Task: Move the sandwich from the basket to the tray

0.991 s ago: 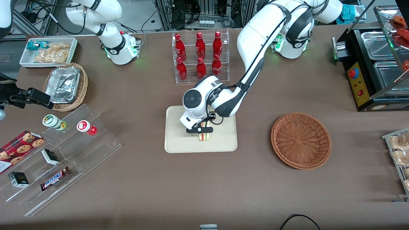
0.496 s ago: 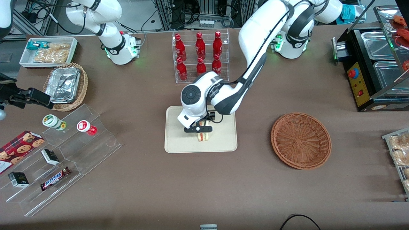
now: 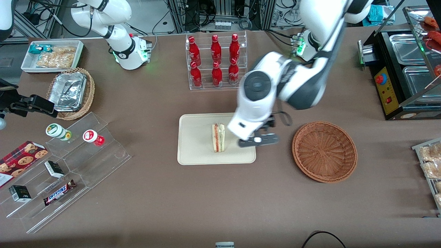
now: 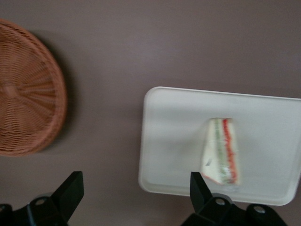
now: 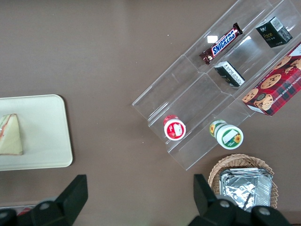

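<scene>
The sandwich [image 3: 218, 137] lies on the cream tray [image 3: 193, 144], a white wedge with red and green layers. It also shows in the left wrist view [image 4: 220, 150] and the right wrist view [image 5: 10, 135]. The reddish-brown basket [image 3: 324, 151] is empty and sits beside the tray toward the working arm's end. My left gripper [image 3: 258, 140] hangs raised over the tray's edge nearest the basket, apart from the sandwich. In the left wrist view the gripper [image 4: 136, 188] is open and empty above the tray [image 4: 174, 136] rim and bare table, with the basket [image 4: 23, 113] to one side.
A clear rack of red bottles [image 3: 216, 62] stands farther from the camera than the tray. A stepped acrylic display with snacks [image 3: 62, 165], a tan basket of foil trays [image 3: 70, 93] and a white snack bin [image 3: 51, 55] lie toward the parked arm's end. A black appliance [image 3: 403, 69] stands at the working arm's end.
The gripper has let go of the sandwich, risen and swung away from it toward the basket. The sandwich stays on the tray.
</scene>
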### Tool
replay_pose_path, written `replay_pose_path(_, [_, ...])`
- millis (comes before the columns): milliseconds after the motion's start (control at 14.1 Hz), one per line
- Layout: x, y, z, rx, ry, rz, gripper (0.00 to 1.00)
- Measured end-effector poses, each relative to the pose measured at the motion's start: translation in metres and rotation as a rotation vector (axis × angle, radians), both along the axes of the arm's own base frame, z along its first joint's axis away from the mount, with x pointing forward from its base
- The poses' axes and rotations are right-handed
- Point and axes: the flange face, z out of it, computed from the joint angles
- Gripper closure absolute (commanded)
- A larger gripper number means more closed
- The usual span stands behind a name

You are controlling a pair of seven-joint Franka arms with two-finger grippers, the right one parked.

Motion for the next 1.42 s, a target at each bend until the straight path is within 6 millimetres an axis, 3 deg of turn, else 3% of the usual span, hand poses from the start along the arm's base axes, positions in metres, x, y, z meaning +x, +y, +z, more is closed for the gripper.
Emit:
replay_pose_path(212, [0.0, 0.088, 0.017, 0.009, 0.031, -0.013, 0.0])
replay_pose_path(425, [-0.018, 0.177, 0.043, 0.008, 0.06, -0.019, 0.0])
replay_pose_path(708, [-0.043, 0.26, 0.087, -0.002, 0.083, -0.014, 0.0])
replay_pose_path(1062, [-0.056, 0.312, 0.122, -0.017, 0.062, -0.005, 0.0])
replay_pose_path(1416, [-0.057, 0.332, 0.145, -0.023, 0.023, 0.017, 0.0])
